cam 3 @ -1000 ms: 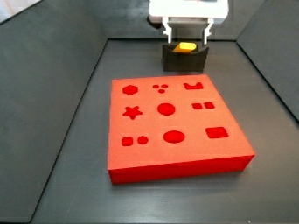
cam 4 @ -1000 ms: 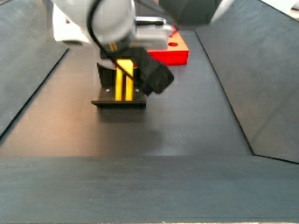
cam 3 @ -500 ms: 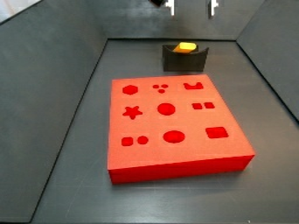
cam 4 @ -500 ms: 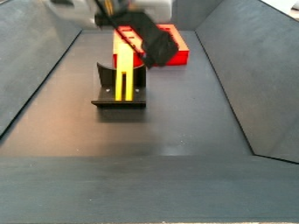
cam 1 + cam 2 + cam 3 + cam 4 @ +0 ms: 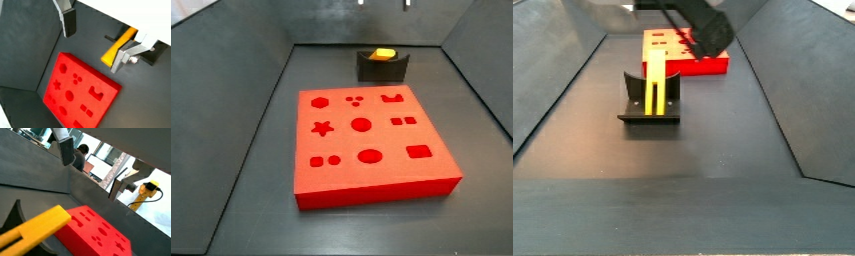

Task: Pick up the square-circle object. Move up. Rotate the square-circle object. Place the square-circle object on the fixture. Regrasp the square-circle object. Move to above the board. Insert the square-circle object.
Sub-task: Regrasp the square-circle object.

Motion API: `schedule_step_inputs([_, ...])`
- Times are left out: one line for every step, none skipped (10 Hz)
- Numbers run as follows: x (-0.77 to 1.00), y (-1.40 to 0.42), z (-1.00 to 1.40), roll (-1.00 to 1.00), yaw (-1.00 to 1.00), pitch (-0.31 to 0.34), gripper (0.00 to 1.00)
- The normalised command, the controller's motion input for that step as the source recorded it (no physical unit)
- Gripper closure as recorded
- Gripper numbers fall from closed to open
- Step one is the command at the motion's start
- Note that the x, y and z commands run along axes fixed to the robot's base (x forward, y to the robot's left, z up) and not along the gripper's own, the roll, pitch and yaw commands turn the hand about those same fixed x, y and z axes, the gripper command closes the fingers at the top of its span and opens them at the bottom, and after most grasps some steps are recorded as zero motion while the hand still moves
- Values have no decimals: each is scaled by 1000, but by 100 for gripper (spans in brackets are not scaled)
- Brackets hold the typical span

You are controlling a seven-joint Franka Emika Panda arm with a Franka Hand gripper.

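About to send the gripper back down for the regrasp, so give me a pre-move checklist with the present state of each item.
1. Square-circle object seated at a slant in the fixture: ok.
2. Gripper empty, nothing between the fingers in both wrist views: ok.
3. Jaws spread wide enough to straddle the peg: ok; they stand apart.
4. Gripper raised clear of the fixture; only finger tips show at the top edge in a side view: ok.
5. Gripper centred over the peg: cannot tell.
6. Board recesses free of pieces: ok.

Even, fairly bright light, soft shadows on the dark floor. All views low-resolution and soft. The claw (image 5: 93, 39) hangs high, its near parts blurred in both wrist views.
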Motion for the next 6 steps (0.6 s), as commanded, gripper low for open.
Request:
schedule_step_inputs([-1000,1,19,33,-35,-33,0])
schedule_step_inputs([-1000,1,15,57,-28,-46,0])
schedule_step_inputs([-1000,-1,19,68,-23,-53,0])
schedule_step_inputs([-988,-6,26,88,-12,-67,0])
schedule_step_inputs([-789,-8,20,101,0,-84,0])
schedule_step_inputs([-643,-8,18,106,10,-95,0])
